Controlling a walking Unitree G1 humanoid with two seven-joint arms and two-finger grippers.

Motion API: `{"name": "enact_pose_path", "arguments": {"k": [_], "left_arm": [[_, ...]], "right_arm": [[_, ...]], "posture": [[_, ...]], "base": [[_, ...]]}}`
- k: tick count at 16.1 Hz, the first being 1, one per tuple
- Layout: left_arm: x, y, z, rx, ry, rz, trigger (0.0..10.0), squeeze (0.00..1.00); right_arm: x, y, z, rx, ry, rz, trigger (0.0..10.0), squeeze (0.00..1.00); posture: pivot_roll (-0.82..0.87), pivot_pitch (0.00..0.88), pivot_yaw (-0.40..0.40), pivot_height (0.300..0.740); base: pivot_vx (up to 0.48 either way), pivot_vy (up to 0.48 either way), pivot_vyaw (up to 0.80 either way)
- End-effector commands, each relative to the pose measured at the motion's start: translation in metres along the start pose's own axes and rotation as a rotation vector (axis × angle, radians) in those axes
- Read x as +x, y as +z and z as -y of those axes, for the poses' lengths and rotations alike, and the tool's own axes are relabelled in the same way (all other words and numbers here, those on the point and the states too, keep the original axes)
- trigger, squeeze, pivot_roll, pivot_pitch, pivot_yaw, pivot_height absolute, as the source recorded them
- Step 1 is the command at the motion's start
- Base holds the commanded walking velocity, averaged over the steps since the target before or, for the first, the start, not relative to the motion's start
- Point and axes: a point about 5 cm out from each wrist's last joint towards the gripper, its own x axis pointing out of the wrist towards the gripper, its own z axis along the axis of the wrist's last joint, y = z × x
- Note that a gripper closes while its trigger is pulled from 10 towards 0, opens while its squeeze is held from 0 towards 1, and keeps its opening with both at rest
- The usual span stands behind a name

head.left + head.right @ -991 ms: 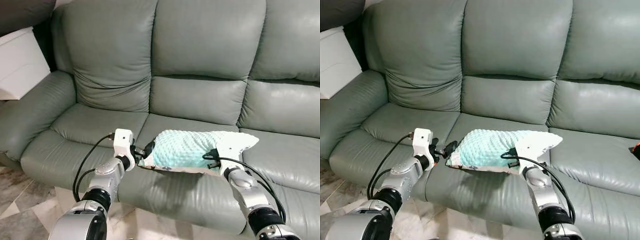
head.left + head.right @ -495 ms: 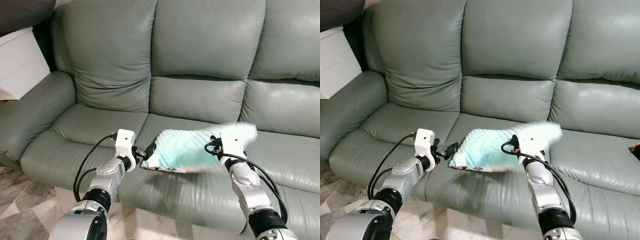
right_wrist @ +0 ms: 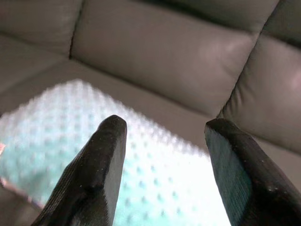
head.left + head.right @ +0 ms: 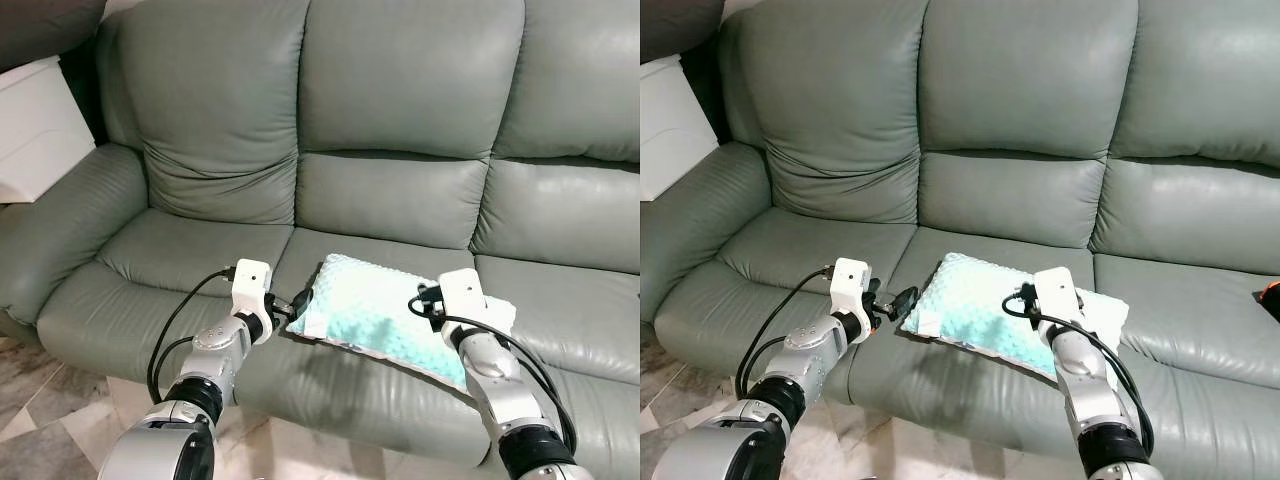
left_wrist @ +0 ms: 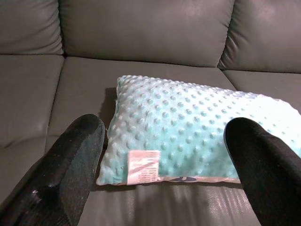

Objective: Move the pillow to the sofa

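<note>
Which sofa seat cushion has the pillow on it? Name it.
The middle seat cushion: the teal dotted pillow lies there, between both open grippers; the left seat is bare.

A home living room: a wide grey-green leather sofa [image 4: 400, 200] stands on a marble-tiled floor [image 4: 30, 440].

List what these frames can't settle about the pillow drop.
- Mint dotted fabric pillow: its far right part is hidden behind the right claw's wrist in the eye views.
- White sewn-in tag: print too small to read, left wrist view.
- Right wrist view: pillow overexposed and blurred.
- Orange object: cut off by the frame edge on the grey-green leather sofa.
</note>
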Motion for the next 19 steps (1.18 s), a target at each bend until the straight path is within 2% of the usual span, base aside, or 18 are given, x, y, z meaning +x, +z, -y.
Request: {"name": "enact_pose_path", "arguments": {"k": [1,2,3,4,5,10,14,17,19], "left_arm": [[-0.004,-0.004,-0.006,0.014,0.015,-0.019,10.0,0.0],[-0.005,-0.006,-0.007,0.017,0.021,-0.028,10.0,0.0],[-0.006,-0.008,-0.008,0.018,0.026,-0.037,10.0,0.0],[-0.006,-0.009,-0.008,0.019,0.027,-0.041,10.0,0.0],[-0.007,-0.01,-0.008,0.021,0.022,-0.047,10.0,0.0],[-0.013,-0.021,-0.014,0.034,0.045,-0.097,10.0,0.0],[-0.014,-0.024,-0.015,0.049,0.05,-0.126,10.0,0.0],[-0.009,-0.025,-0.006,0.057,0.017,-0.14,10.0,0.0],[-0.007,-0.025,-0.003,0.077,0.012,-0.156,10.0,0.0]], "right_arm": [[-0.003,-0.016,0.003,0.019,-0.014,-0.085,10.0,0.0],[-0.004,-0.023,0.009,0.031,-0.045,-0.125,10.0,0.0],[-0.005,-0.026,0.014,0.047,-0.062,-0.142,10.0,0.72],[-0.006,-0.028,0.019,0.049,-0.077,-0.153,10.0,1.0],[-0.006,-0.03,0.024,0.052,-0.1,-0.169,10.0,1.0],[-0.009,-0.041,0.024,0.121,-0.131,-0.236,10.0,1.0],[-0.012,-0.05,0.032,0.108,-0.177,-0.296,10.0,1.0],[-0.015,-0.054,0.036,0.114,-0.189,-0.312,10.0,1.0],[-0.016,-0.054,0.032,0.118,-0.182,-0.307,10.0,1.0]], "posture": [[-0.15,0.0,0.083,0.74],[-0.15,0.0,0.082,0.74],[-0.15,0.0,0.083,0.74],[-0.15,0.0,0.084,0.74],[-0.15,0.0,0.084,0.74],[-0.15,0.0,0.081,0.74],[-0.16,0.0,0.08,0.74],[-0.16,0.01,0.083,0.74],[-0.17,0.032,0.083,0.74]], "base": [[0.0,0.0,0.0],[0.0,0.0,0.0],[0.0,0.0,0.0],[0.0,0.0,0.0],[0.0,0.0,0.0],[0.0,0.0,0.0],[0.0,0.0,0.0],[0.0,0.0,0.0],[0.0,0.0,0.0]]}}
